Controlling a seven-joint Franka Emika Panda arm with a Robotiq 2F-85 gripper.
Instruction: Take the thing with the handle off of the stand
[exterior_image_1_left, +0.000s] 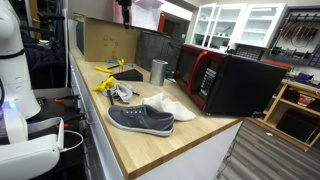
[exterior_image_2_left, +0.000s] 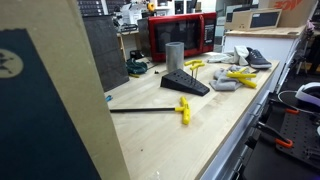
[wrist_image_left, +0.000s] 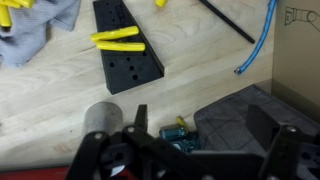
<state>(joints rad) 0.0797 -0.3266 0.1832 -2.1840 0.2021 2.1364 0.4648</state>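
The small black stand (exterior_image_2_left: 240, 76) sits on the wooden counter by a grey cloth (exterior_image_2_left: 222, 86); it also shows in an exterior view (exterior_image_1_left: 102, 86). Yellow T-handles rest on it. A long black rod with a yellow T-handle (exterior_image_2_left: 185, 108) lies flat on the counter, apart from the stand; its rod crosses the top of the wrist view (wrist_image_left: 225, 20). My gripper (wrist_image_left: 200, 130) is open and empty, high above the counter beside the steel cup (wrist_image_left: 100, 115).
A grey shoe (exterior_image_1_left: 140, 120) and white cloth (exterior_image_1_left: 180, 106) lie near one counter end. A red and black microwave (exterior_image_1_left: 235, 80) stands along the counter's edge. A blue cable (wrist_image_left: 262, 45), a small teal part (wrist_image_left: 180, 130) and a dark grey block (wrist_image_left: 240, 110) lie below the gripper.
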